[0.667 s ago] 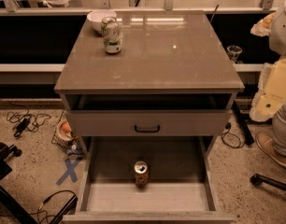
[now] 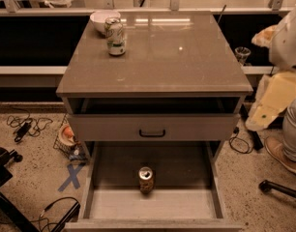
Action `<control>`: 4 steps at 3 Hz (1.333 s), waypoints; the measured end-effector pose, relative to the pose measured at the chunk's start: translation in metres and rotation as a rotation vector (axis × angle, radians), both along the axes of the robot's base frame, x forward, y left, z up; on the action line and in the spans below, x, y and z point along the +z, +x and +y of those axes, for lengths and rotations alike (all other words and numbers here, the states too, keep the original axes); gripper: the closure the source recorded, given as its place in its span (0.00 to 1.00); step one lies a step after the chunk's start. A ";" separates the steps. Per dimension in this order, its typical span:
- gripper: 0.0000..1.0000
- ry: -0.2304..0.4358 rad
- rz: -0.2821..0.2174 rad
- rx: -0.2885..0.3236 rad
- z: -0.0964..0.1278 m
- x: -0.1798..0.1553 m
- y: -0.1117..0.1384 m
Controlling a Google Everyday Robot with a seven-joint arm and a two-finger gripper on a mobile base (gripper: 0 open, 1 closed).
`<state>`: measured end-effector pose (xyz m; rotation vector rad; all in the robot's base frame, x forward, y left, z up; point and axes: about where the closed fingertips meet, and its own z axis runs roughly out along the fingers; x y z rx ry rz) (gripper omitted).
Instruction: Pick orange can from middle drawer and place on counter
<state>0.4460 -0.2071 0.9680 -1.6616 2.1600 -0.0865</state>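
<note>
The orange can (image 2: 146, 179) stands upright on the floor of the open middle drawer (image 2: 102, 204), about midway across and towards the front. The counter (image 2: 186, 62) is the glossy grey-brown top of the cabinet above it. My arm shows as white and cream parts at the right edge, level with the cabinet top. My gripper (image 2: 265, 112) hangs at its lower end, to the right of the cabinet, well away from the can and holding nothing that I can see.
A taller green-and-white can (image 2: 115, 36) and a white bowl (image 2: 100, 21) stand at the counter's back left. A closed drawer front with a black handle (image 2: 152, 133) sits above the open drawer. Cables, a blue floor cross (image 2: 70, 177) and a chair base (image 2: 3, 178) lie to the left.
</note>
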 end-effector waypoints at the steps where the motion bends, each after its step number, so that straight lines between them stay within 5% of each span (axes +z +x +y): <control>1: 0.00 0.153 -0.001 0.015 0.005 -0.061 0.000; 2: 0.00 0.314 -0.021 0.023 0.009 -0.122 -0.005; 3: 0.00 0.580 -0.128 -0.018 0.021 -0.191 0.003; 4: 0.00 0.703 -0.238 -0.011 0.025 -0.218 0.021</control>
